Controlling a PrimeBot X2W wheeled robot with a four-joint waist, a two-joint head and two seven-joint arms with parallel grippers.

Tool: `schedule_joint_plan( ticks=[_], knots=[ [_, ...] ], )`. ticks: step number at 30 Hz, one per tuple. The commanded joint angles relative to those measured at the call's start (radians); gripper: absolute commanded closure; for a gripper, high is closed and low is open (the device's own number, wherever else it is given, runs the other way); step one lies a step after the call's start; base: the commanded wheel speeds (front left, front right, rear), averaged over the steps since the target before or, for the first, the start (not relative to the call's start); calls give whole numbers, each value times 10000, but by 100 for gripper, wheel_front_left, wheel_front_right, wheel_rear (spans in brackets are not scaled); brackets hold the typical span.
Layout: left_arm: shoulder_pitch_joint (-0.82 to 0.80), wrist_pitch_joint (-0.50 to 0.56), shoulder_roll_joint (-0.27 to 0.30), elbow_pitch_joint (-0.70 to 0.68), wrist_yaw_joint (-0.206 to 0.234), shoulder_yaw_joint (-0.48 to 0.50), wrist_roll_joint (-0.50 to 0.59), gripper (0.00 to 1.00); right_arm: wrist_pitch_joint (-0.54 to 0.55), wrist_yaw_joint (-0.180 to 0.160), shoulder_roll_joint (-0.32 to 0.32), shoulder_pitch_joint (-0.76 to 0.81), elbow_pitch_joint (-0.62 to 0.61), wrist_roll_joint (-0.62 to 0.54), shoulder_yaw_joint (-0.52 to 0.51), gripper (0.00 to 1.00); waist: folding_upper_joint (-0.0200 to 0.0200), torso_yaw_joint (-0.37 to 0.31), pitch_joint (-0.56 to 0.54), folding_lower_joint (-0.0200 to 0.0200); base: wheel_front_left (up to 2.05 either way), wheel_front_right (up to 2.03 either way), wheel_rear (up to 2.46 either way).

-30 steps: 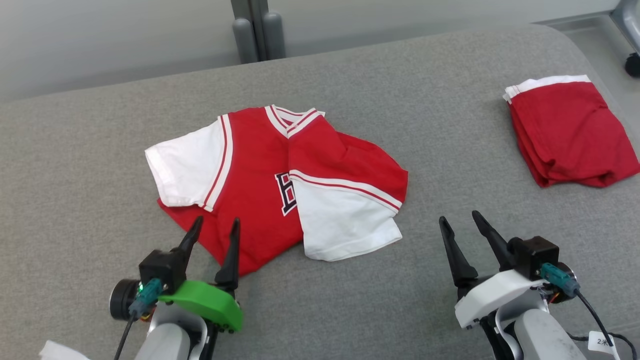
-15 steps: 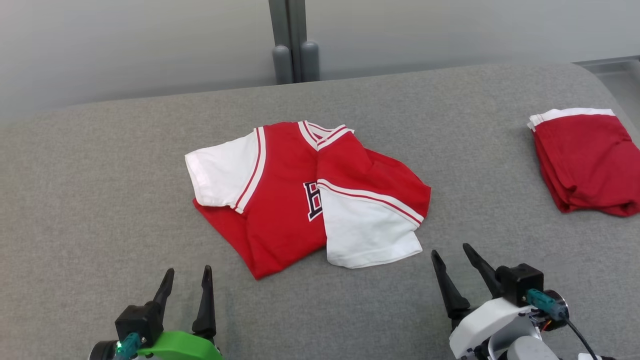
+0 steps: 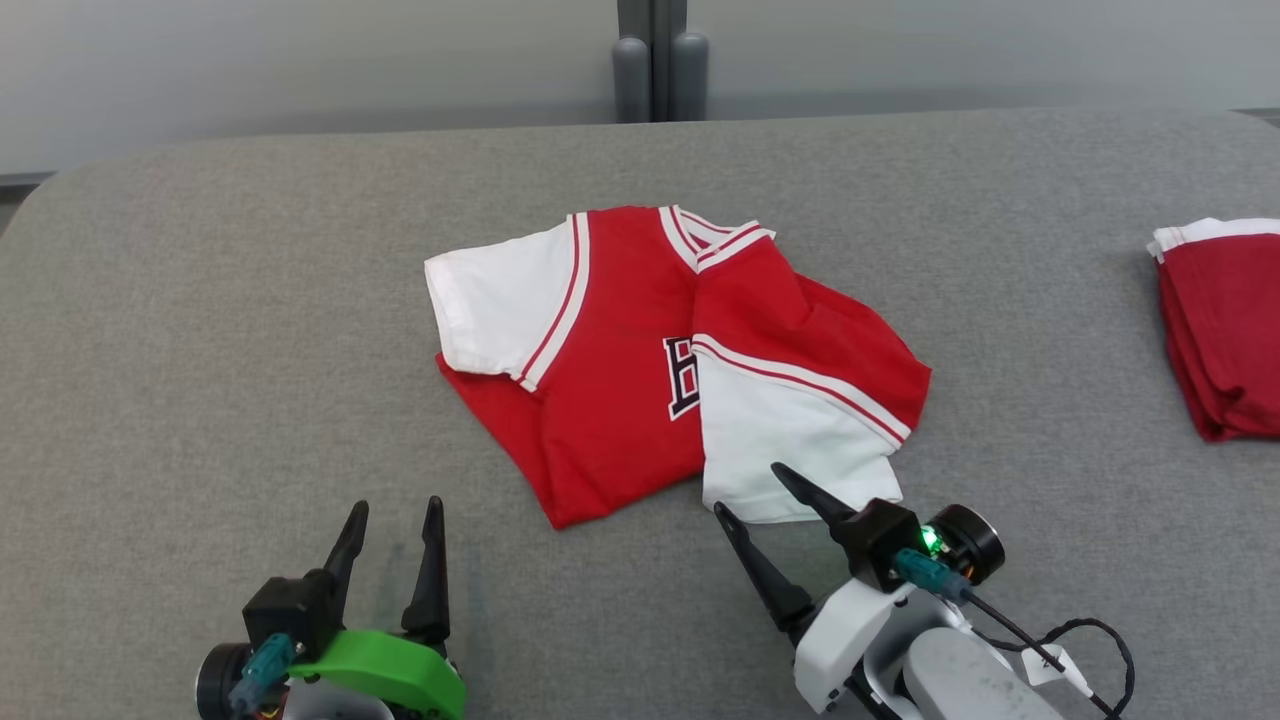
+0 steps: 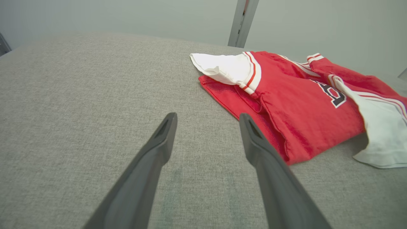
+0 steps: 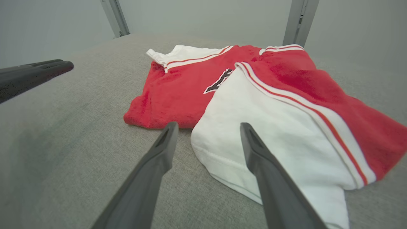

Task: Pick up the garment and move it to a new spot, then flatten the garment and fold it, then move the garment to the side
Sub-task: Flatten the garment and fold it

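The garment [image 3: 640, 370], a red jersey tee with white sleeves and a dark letter, lies crumpled in the middle of the grey padded surface [image 3: 200, 330], its right sleeve folded over the front. My right gripper [image 3: 747, 488] is open at the near hem of that white sleeve. In the right wrist view the fingers of the right gripper [image 5: 209, 124] straddle the sleeve's corner on the garment [image 5: 254, 95]. My left gripper [image 3: 396, 505] is open and empty, near and left of the shirt's bottom corner. In the left wrist view the left gripper [image 4: 207, 115] points over bare fabric, with the garment [image 4: 295, 105] to its right.
A folded red garment with white trim [image 3: 1225, 330] lies at the right edge. A grey post [image 3: 660, 70] stands behind the surface against a pale wall. The left arm's dark fingers [image 5: 35, 74] show at the left of the right wrist view.
The head camera has swung, shifting the whole picture. My right gripper has moved left to the white sleeve's near hem. My left gripper has drawn back from the shirt's bottom edge.
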Motion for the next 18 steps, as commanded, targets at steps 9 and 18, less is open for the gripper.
schedule_joint_plan(
  ticks=[9, 18],
  knots=[
    [-477, -1, 12, 46, -42, -222, -254, 0, 1, -16, -54, -1010, 1763, -579, 146, 3, 0, 856, 835, 0, 0, 0, 0],
    [-674, -1, 13, 105, -42, -271, -420, 0, 0, -8, -34, -1214, 1118, 206, 449, 100, 0, 916, 813, 0, 0, 0, 0]
  ],
)
